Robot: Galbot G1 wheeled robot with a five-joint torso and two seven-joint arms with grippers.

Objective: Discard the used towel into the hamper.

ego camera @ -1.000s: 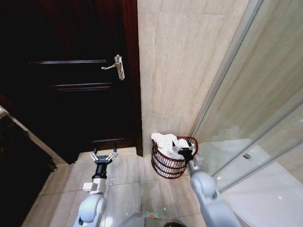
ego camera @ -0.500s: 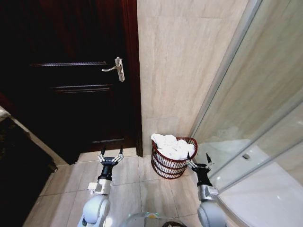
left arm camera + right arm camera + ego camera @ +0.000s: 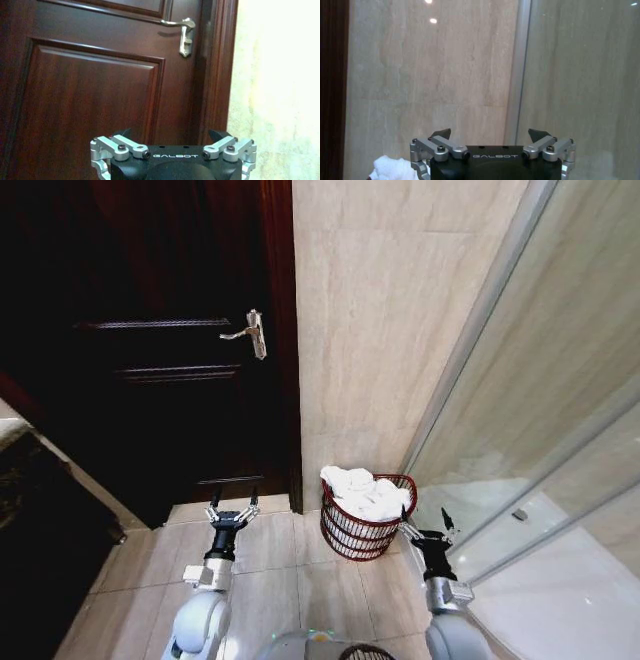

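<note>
Dark wooden panelled door (image 3: 150,360) with a silver lever handle (image 3: 250,333) on the left. Left gripper (image 3: 232,508) low over the beige tiled floor (image 3: 270,580) in front of the door, fingers spread open, holding nothing. Dark red-brown openwork wire hamper (image 3: 355,535) on the floor against the beige tiled wall (image 3: 380,320), white crumpled towel (image 3: 365,492) piled inside, over the rim. Right gripper (image 3: 428,525) just beside the hamper's right side, fingers open, empty. Glass shower partition (image 3: 540,420) at right.
</note>
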